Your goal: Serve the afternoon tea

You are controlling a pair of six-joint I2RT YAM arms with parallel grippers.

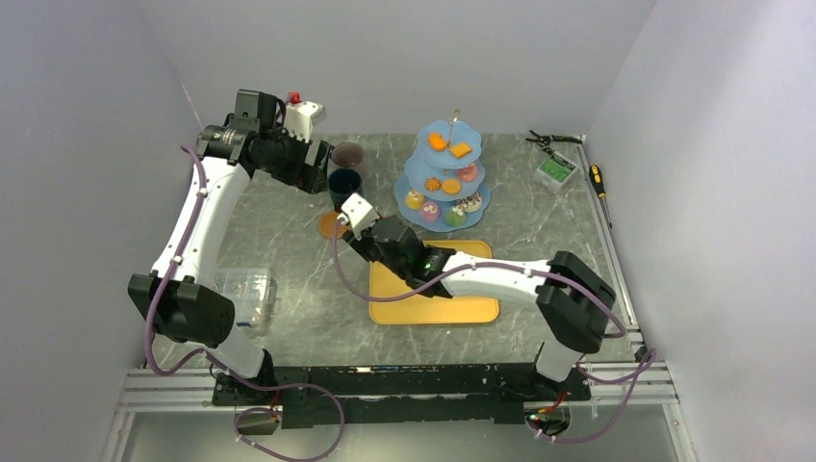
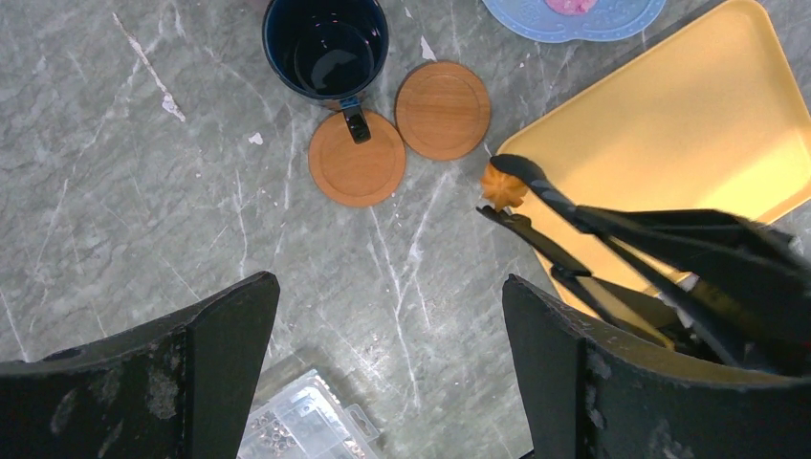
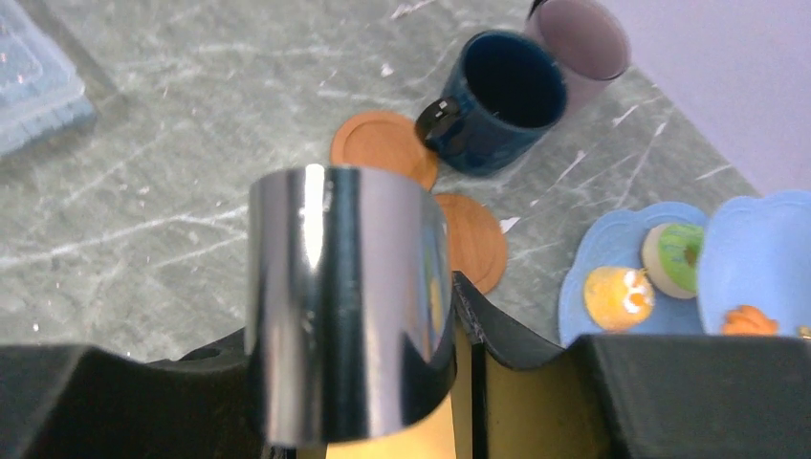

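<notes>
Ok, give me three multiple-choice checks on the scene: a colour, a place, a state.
1. The tray is: A red; B white; C yellow.
2. The two coasters lie: A on the tray; B on the table beside the dark-blue mug; C inside that mug.
3. The left hand is: A open and empty; B shut on the mug; C shut on a coaster.
Answers: C, its surface is yellow; B, both lie flat on the table by the mug; A, it gapes wide, nothing inside.
</notes>
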